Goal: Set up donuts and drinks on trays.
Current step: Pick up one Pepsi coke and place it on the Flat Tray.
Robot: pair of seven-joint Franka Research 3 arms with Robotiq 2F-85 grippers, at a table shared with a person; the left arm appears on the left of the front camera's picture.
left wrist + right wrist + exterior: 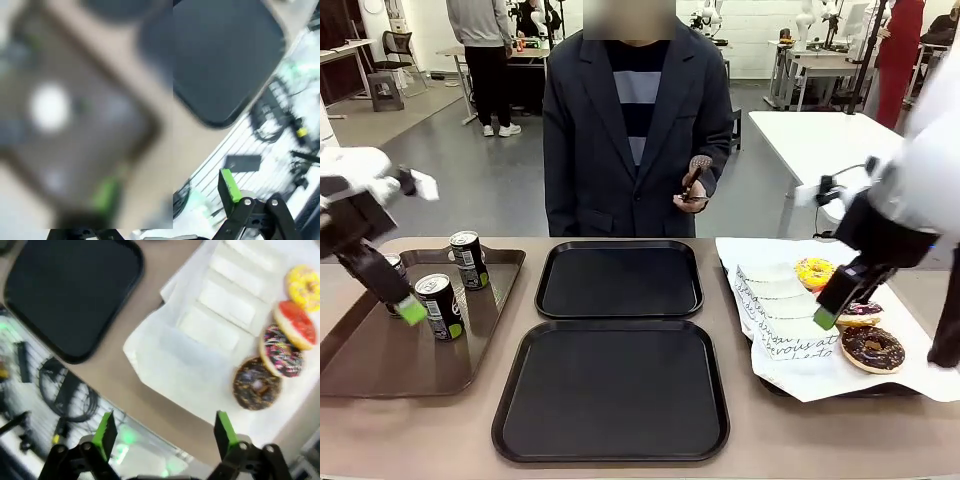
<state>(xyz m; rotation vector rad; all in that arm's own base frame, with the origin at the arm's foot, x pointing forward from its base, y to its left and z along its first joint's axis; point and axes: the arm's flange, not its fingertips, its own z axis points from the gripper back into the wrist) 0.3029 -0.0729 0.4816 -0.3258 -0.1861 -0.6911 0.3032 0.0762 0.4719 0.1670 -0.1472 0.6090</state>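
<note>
The left claw (410, 308), wide open and empty, hangs beside the drinks (441, 305) on the brown tray (380, 362), seemingly poised to pick one. Both trays (618, 283) lie bare between the claws. The right claw (830, 312), equally open and empty, hovers by the donuts (872, 348).

I faced a large, evenly lit workshop room. The tabletop (420, 430) before me was pale tan. Beyond it a smooth grey floor (510, 190) stretched back to white walls (425, 25). A white table (810, 135) stood close by on the right, and a white desk (820, 62) stood farther behind it. At the far left, a black chair (396, 45) sat beside a pale table (340, 50), and another table (460, 52) stood nearer the middle. Looking down past the tabletop's near edge, I saw black cables (67, 395) lying coiled on a pale ribbed surface (235, 145).
</note>
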